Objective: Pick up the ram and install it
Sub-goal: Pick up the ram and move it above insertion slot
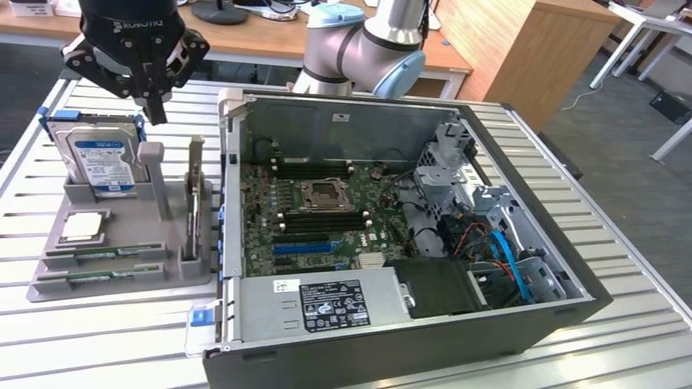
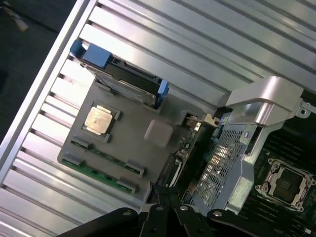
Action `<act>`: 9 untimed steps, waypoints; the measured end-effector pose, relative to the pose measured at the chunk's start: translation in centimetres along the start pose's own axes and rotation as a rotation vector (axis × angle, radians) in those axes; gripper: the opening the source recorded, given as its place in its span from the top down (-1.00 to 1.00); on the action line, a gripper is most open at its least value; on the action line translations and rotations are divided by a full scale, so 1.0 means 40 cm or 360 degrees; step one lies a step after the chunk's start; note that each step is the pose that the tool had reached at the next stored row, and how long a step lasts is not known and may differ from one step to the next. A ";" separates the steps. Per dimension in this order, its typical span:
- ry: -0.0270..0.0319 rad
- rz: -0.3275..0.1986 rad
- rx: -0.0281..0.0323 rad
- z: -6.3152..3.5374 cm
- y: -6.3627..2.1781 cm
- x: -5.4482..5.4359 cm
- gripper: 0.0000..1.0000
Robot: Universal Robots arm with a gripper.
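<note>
Pincer (image 1: 155,101), closed and empty, hangs over the far end of the tray (image 1: 190,271) on the counter (image 1: 108,340). The ram (image 1: 100,253) lies slotted at the near end. It looks light, stiff and fragile, and is best gripped by its long edges.

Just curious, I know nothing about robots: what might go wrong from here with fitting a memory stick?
The pincer hangs over the hard drive, and could bump it or the upright card on the way. The two memory sticks lie close together, so it might snag both.

Ribbed bare-metal table (image 1: 633,348), matt grey plastic holder (image 1: 162,274), wooden desk (image 1: 503,49).
</note>
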State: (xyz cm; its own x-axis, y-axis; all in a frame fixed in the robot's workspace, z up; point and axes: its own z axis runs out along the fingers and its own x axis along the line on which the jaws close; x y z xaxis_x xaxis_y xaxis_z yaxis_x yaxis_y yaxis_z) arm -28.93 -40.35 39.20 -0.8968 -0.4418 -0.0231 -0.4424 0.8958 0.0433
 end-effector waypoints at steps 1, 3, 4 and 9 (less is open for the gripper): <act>0.00014 -0.0031 -0.00007 0.000 0.000 0.000 0.79; 0.00039 -0.0089 -0.00020 0.000 0.000 0.000 0.79; 0.00051 -0.0117 -0.00027 0.000 0.000 0.000 0.79; 0.00114 -0.0262 -0.00059 0.000 0.000 0.000 0.79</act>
State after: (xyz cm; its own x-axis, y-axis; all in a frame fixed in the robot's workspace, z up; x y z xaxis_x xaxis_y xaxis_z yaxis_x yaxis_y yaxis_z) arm -28.93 -40.35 39.20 -0.8123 -0.5828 -0.0230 -0.5832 0.8112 0.0432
